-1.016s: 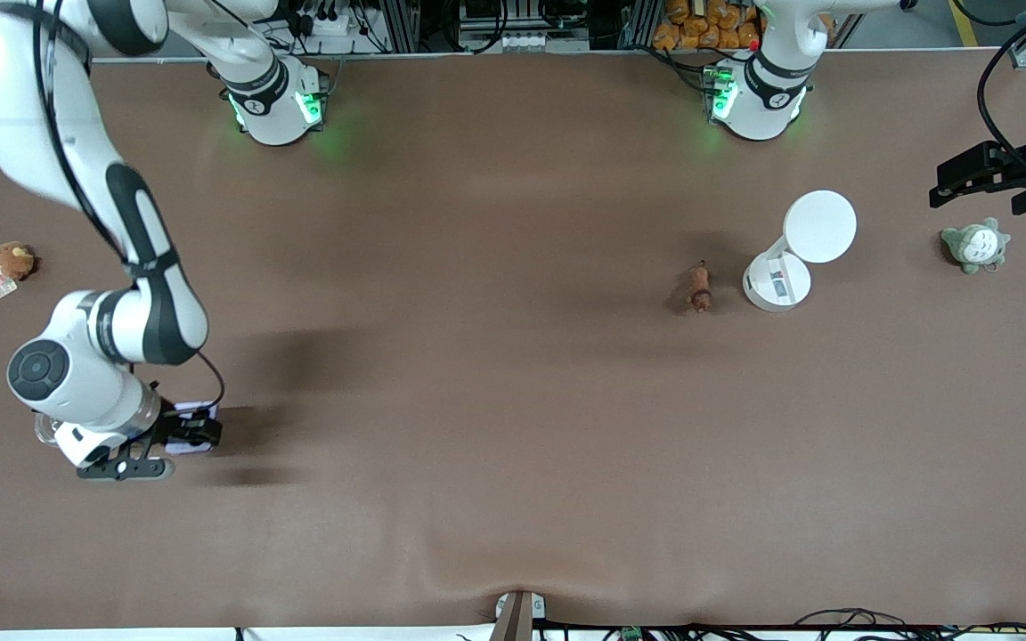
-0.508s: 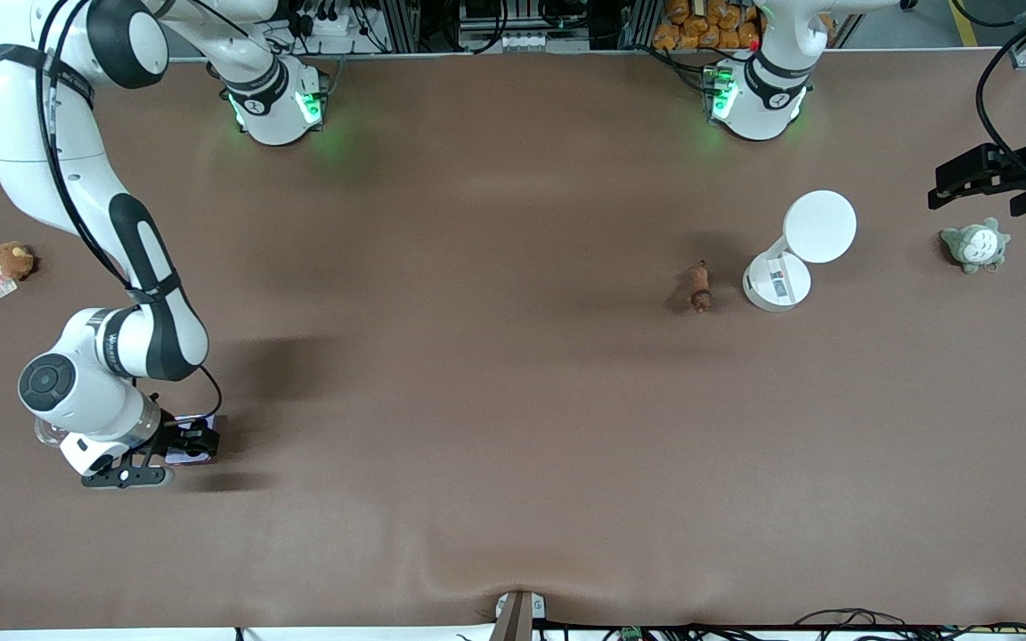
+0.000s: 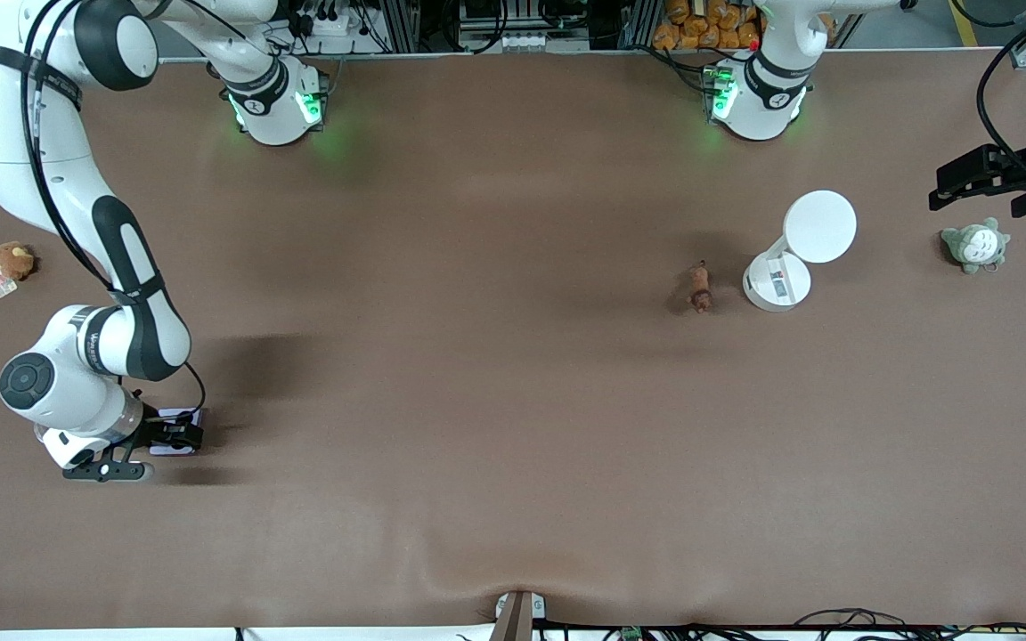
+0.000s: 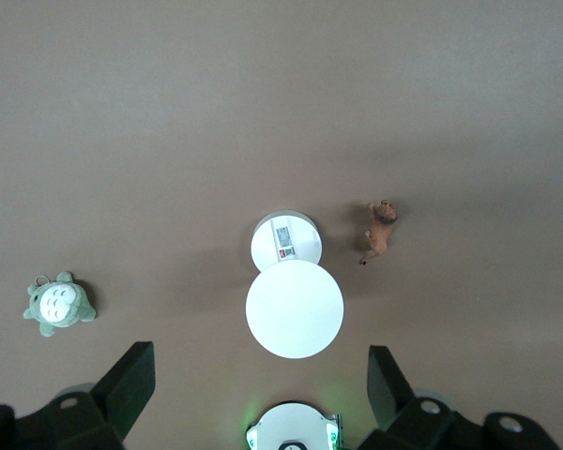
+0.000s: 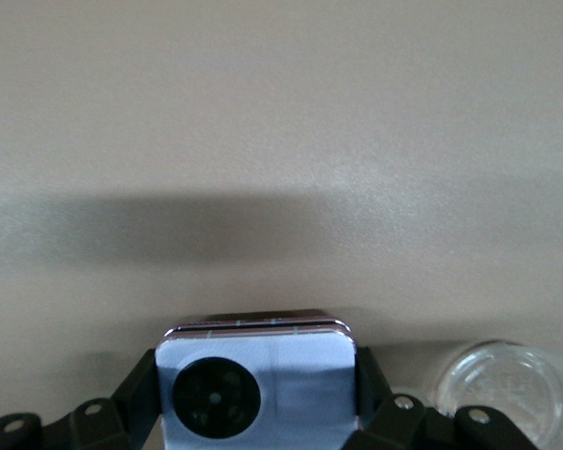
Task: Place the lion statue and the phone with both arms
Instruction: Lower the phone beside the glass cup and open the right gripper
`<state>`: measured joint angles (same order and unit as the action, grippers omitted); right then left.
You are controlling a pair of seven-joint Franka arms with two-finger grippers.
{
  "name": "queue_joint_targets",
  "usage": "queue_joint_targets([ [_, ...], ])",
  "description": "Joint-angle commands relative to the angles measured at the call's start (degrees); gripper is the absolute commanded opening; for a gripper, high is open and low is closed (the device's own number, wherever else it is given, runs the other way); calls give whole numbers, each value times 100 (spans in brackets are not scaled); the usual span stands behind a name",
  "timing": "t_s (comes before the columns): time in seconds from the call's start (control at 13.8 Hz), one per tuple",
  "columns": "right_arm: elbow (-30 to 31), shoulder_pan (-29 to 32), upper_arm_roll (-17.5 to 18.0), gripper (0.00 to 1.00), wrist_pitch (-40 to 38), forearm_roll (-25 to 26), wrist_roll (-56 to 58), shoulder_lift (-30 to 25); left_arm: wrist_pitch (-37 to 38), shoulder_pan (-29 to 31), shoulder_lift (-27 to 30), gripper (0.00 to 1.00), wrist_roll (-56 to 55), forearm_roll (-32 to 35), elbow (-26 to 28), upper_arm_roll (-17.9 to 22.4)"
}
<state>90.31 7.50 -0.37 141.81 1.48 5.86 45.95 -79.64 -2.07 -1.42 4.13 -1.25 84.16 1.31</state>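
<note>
The pale lilac phone (image 3: 176, 417) sits between the fingers of my right gripper (image 3: 176, 434), held low over the table near the right arm's end. In the right wrist view the phone (image 5: 258, 389) shows one black camera circle, and the right gripper (image 5: 258, 398) is shut on its two sides. The small orange-brown lion statue (image 3: 700, 287) stands on the table beside a white stand; it also shows in the left wrist view (image 4: 381, 228). My left gripper (image 3: 994, 182) is open and empty, high over the left arm's end of the table (image 4: 260, 389).
A white stand with a round disc top (image 3: 820, 227) stands beside the lion (image 4: 294, 309). A grey-green plush (image 3: 974, 245) lies under the left gripper. A round brown plush (image 3: 12, 260) lies at the right arm's end. A clear round dish (image 5: 507, 384) lies beside the phone.
My right gripper has moved a little toward the right arm's end of the table with the phone in it. The left arm has not moved.
</note>
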Motion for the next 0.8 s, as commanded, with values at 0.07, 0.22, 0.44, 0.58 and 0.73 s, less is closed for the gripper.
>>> queue_joint_targets([
  [0.07,13,102,90,100,5,-7,-41,2,-8,-30,-33,100,-43,-33,-84,10],
  [0.22,-31,85,90,100,13,-7,-59,2,-8,-30,-33,100,-43,-33,-84,10],
  [0.44,-215,-12,99,100,-4,-7,-50,-68,1,-12,-33,100,-35,-33,-84,10],
  [0.58,-321,-21,125,100,-30,-7,-41,-199,1,-12,-33,100,-35,-24,-84,10],
  [0.73,-260,-117,125,100,-161,1,-41,-637,1,-21,-33,100,-17,-24,-84,10],
])
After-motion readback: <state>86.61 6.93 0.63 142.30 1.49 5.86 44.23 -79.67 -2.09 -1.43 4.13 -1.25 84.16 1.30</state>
